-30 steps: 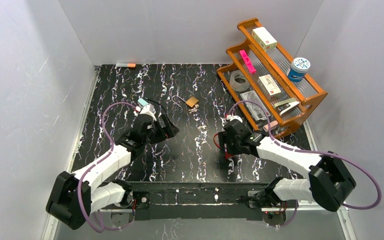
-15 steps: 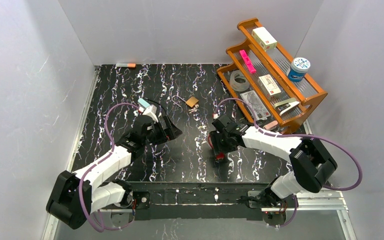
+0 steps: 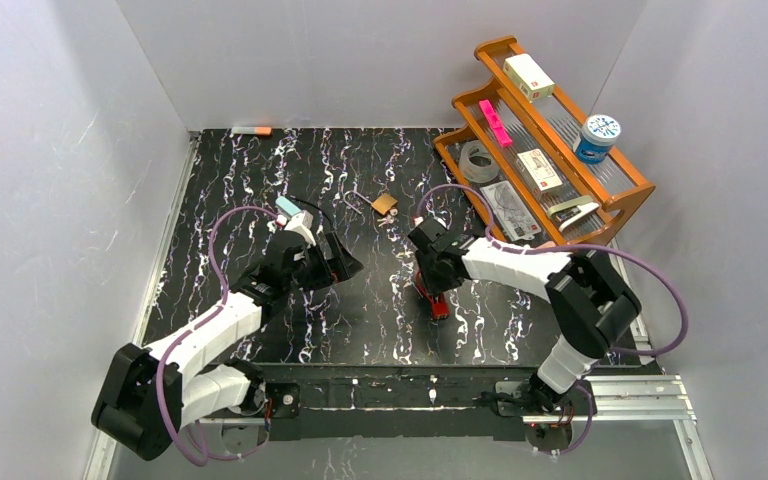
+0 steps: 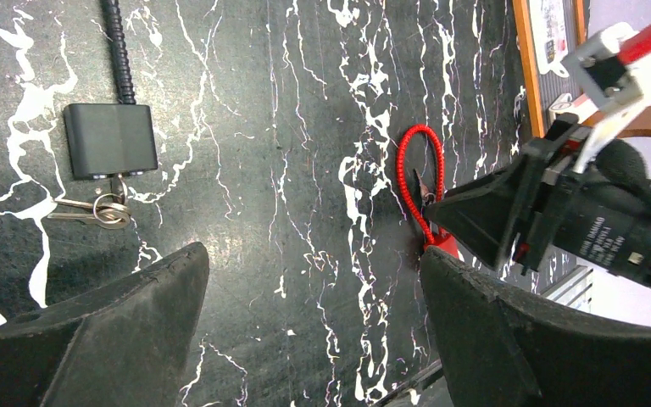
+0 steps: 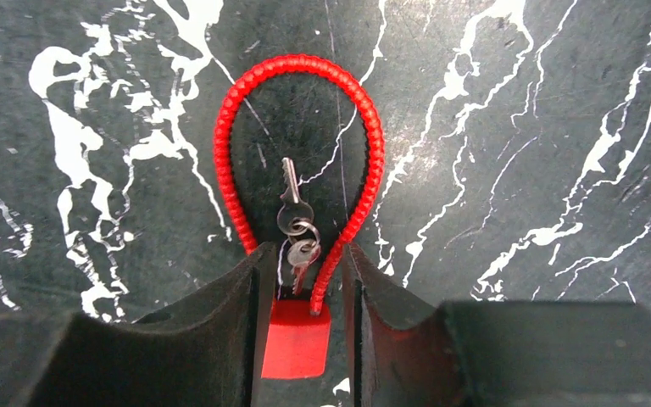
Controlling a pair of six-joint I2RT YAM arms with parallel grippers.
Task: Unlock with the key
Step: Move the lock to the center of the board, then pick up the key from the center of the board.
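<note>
The jaws of our right gripper (image 5: 307, 254) are drawn close together. They are around the red cable lock (image 5: 297, 339) where the two legs of its cable meet the flat, smooth red body. The cable is ribbed and bent into a long, narrow loop that points straight away from the jaws, its long axis in line with them. Inside the loop lie two small silver keys (image 5: 288, 199) on a ring. The upper one points along the loop, away from the jaws. The lower one crowds against the cable and is hard to read. The black jaws cover the sides of the body, and we cannot make out a keyhole. All of this lies near the middle of the black, white-veined surface (image 5: 517, 127).

The jaws of our left gripper (image 4: 309, 275) are spread wide with nothing between them. Beyond them lies a boxy matte black lock (image 4: 110, 140) whose ribbed black cable runs off the frame, with a second key bunch (image 4: 102, 209) just beside it. Farther back, a small brass padlock (image 3: 386, 203) lies near the wooden shelf (image 3: 646, 188).
</note>
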